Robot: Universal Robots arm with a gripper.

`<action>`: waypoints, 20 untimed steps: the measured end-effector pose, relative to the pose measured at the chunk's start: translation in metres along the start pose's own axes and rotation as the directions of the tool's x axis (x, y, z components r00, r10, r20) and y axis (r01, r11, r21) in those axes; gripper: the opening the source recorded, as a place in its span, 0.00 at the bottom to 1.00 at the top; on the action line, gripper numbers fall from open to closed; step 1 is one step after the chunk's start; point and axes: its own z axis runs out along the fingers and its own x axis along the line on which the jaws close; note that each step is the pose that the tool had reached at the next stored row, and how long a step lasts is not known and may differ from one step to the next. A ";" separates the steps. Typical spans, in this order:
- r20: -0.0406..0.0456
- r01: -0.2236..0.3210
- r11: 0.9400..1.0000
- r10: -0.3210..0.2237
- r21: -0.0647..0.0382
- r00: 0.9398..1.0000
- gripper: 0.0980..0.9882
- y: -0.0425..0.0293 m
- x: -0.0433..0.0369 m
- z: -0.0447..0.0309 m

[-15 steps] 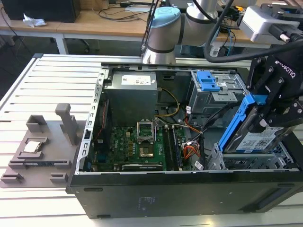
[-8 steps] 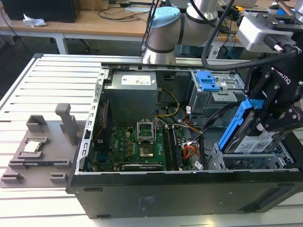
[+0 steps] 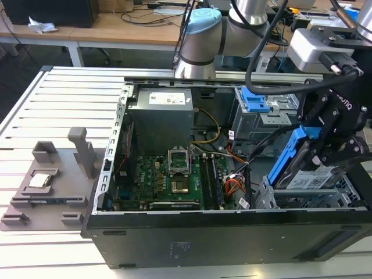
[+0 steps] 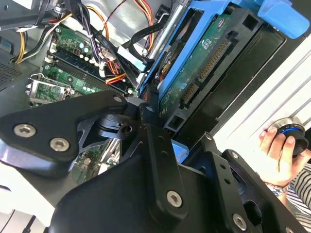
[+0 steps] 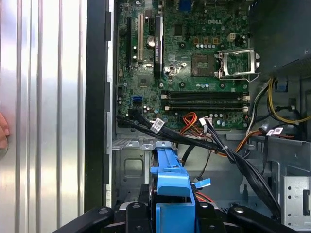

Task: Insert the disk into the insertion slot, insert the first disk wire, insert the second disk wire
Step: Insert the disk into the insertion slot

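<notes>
Tool on tilted disk, hand beyond

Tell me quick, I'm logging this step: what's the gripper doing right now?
Gripper: jaws closed on the disk, holding it tilted over the insertion slot.

flat silver metal disk in a bright blue plastic carrier: carrier smooth, glossy | silver perforated sheet-metal drive cage: bare, dull sheen | black gripper: matt | ribbed silver metal table: brushed, bright
</notes>
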 end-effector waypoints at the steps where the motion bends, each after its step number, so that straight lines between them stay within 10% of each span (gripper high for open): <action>1: 0.000 0.000 1.000 0.000 0.000 1.000 0.30 0.0000 0.0000 0.0008; 15: 0.000 0.000 1.000 0.000 0.000 1.000 0.38 -0.0001 0.0000 0.0022; 20: 0.000 0.000 1.000 0.000 0.000 1.000 0.09 -0.0001 0.0000 0.0023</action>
